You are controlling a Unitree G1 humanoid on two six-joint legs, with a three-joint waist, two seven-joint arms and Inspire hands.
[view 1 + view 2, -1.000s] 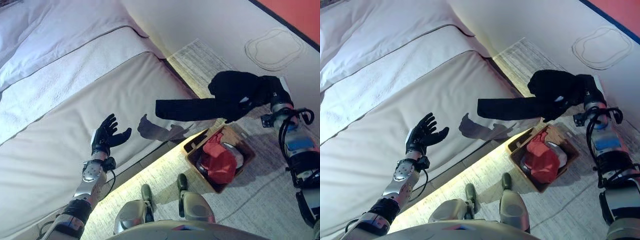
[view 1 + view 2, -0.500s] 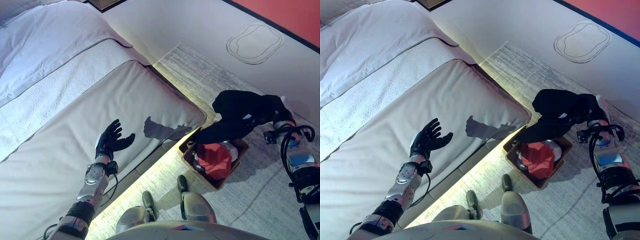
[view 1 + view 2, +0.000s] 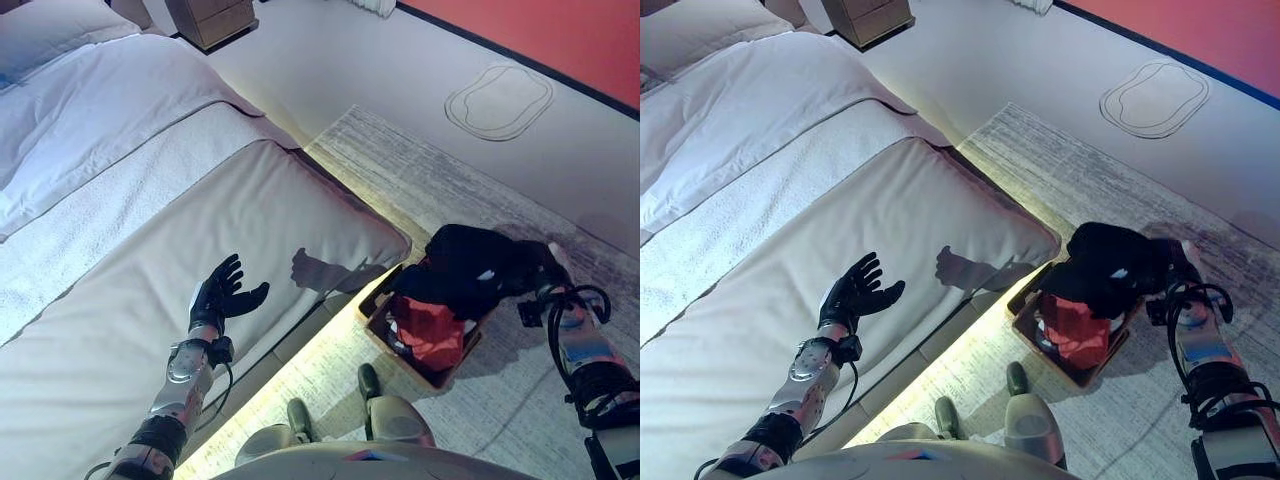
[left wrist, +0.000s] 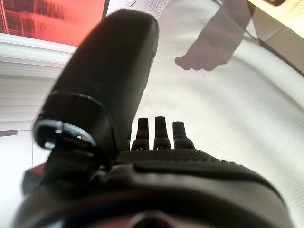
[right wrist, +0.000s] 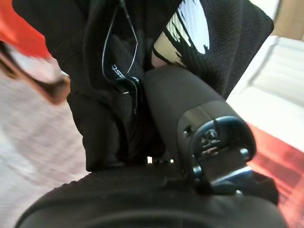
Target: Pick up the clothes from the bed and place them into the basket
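My right hand (image 3: 540,268) is shut on a black garment (image 3: 462,268) and holds it low over the brown basket (image 3: 377,325) on the rug beside the bed. The garment's lower part rests on a red garment (image 3: 432,332) that lies in the basket. In the right wrist view the black garment (image 5: 104,71) bunches round my fingers. My left hand (image 3: 222,296) is open, palm inward, just above the white mattress (image 3: 230,210) near its front edge. It holds nothing. In the left wrist view its fingers (image 4: 161,128) are straight over the white sheet.
The bed's white cover (image 3: 110,90) lies further back. A grey rug (image 3: 420,180) runs beside the bed. A wooden nightstand (image 3: 212,18) stands at the far end. A dark outline (image 3: 498,100) marks the floor by the red wall.
My right hand has lowered the black garment from mid-air down onto the basket; its hanging part has gone in. The camera has shifted. The left hand has stayed over the mattress.
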